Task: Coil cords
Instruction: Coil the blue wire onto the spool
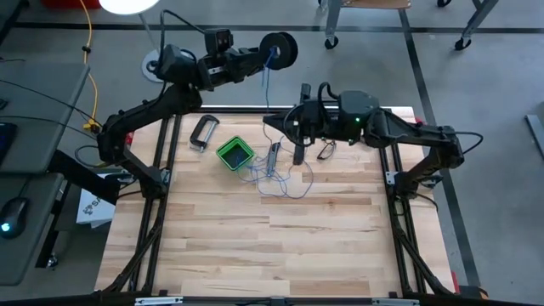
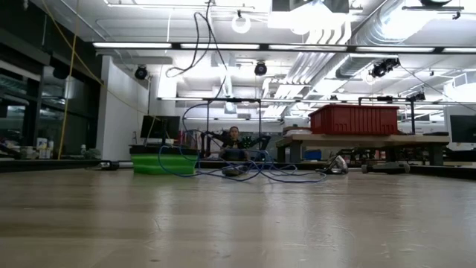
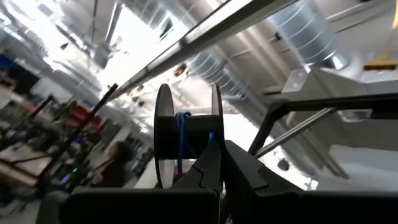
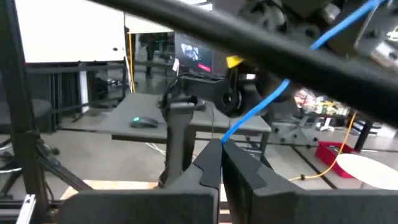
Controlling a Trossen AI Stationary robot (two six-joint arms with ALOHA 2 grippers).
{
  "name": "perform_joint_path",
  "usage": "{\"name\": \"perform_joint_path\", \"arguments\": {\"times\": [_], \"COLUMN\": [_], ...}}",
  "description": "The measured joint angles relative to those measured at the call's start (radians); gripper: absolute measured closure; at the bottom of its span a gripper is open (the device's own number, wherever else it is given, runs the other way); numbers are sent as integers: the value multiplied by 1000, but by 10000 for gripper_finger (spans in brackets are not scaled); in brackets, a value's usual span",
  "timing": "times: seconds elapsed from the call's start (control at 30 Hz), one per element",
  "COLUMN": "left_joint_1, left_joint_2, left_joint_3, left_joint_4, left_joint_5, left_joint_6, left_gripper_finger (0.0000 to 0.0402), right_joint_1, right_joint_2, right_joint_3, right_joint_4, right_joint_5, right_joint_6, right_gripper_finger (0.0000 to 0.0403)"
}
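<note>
Fingers (image 3: 214, 163) hold spool (image 1: 279, 49) aloft, axis apparently level; wire (image 1: 267, 85) hangs down.

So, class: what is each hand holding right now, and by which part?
The left hand grips the dark spool at its core, raised above the table's far edge. The right hand pinches the blue wire along its length.

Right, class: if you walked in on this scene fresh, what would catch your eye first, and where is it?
First, the dark spool held up beyond the table's far edge by the left gripper, a few turns of blue wire on its core and a strand running down from it. Next, the right gripper, shut on that wire over the far middle of the table. Below it, loose wire lies tangled beside the green box.
</note>
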Motion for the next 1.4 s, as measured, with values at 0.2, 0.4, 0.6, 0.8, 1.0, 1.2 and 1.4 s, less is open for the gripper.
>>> {"name": "perform_joint_path", "arguments": {"times": [0.2, 0.4, 0.6, 0.8, 1.0, 1.2, 1.4], "left_joint_1": [44, 54, 25, -41, -98, -138, -144], "left_joint_2": [-59, -134, -166, -153, -103, -29, 39], "left_joint_3": [-1, -1, -1, 0, -1, 0, -1], "left_joint_4": [-179, -518, -662, -668, -640, -420, -113], "left_joint_5": [94, 152, 154, 208, 287, 295, 269], "left_joint_6": [-15, 27, 41, -29, -110, -181, -286], "left_gripper_finger": [401, 401, 401, 401, 401, 402, 401], "right_joint_1": [6, -20, -57, -97, -126, -159, -161], "right_joint_2": [-59, -122, -145, -136, -130, -117, -106], "right_joint_3": [0, 0, 1, 1, 1, 1, 0], "right_joint_4": [-99, -95, -72, -49, -44, -17, 3], "right_joint_5": [41, 42, 42, 4, -64, -170, -135], "right_joint_6": [-26, -46, -53, -62, -55, -17, 66], "right_gripper_finger": [402, 402, 403, 403, 403, 403, 394]}}
